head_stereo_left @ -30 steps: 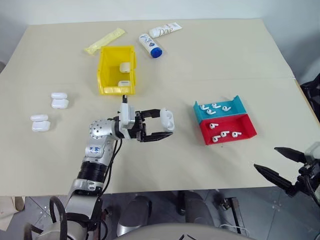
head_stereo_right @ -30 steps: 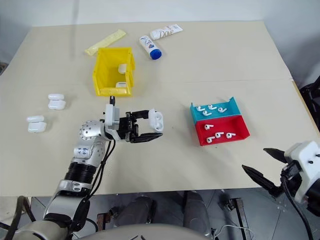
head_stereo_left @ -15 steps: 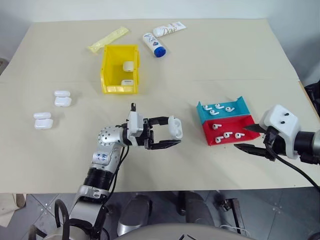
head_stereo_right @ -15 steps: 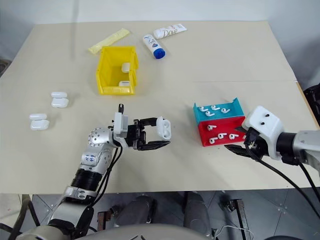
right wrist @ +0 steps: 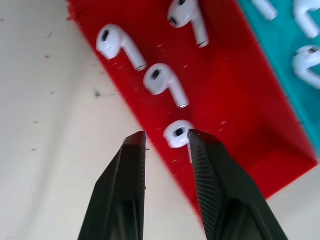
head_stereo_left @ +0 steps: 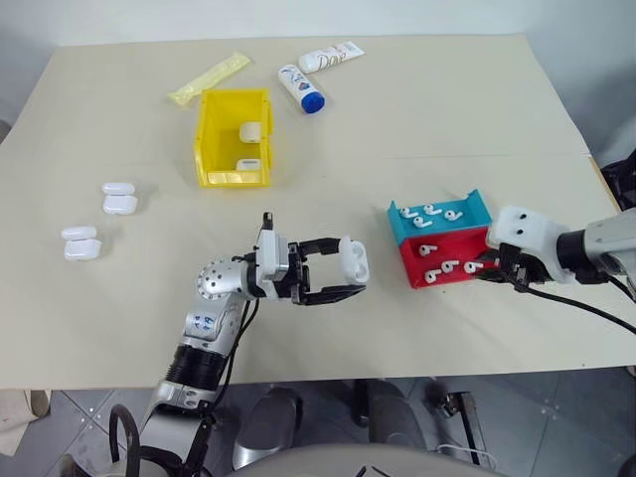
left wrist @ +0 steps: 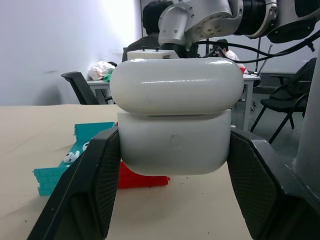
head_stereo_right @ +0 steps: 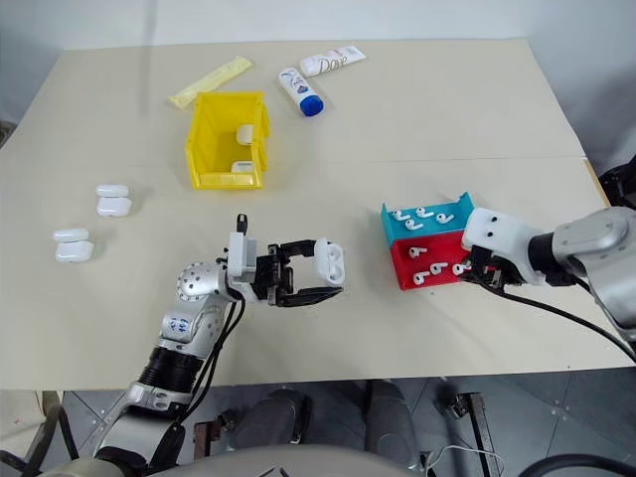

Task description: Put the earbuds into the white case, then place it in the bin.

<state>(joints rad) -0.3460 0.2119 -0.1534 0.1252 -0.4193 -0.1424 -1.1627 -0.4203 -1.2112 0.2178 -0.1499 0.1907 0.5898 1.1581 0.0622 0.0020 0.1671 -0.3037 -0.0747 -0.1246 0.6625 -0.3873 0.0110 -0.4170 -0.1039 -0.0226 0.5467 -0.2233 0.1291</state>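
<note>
One white case (head_stereo_left: pixel 354 259) sits between the fingers of your left claw (head_stereo_left: pixel 343 272), which holds it above the beige surface (head_stereo_left: pixel 417 129), near the front middle. Its lid stands open; you see a glossy rounded lid over a rounded body in the left wrist view. Your right claw (right wrist: pixel 165 142) points down into the red tray (head_stereo_left: pixel 455 256), its fingers narrow with a small gap, and one of the earbuds (right wrist: pixel 177 134) lies just at the fingertips; you cannot tell if it is gripped. Three more earbuds lie in the red tray, and others in the blue tray (head_stereo_left: pixel 438 216) that touches it behind. Farther back stands the yellow bin (head_stereo_left: pixel 234 139) with two white cases inside. Two open white cases (head_stereo_left: pixel 119 199) lie at the left side. Behind the bin you see a yellow packet (head_stereo_left: pixel 208 79) and two tubes (head_stereo_left: pixel 299 88). Beyond the surface, the left wrist view shows a room with chairs, a table and a person.
</note>
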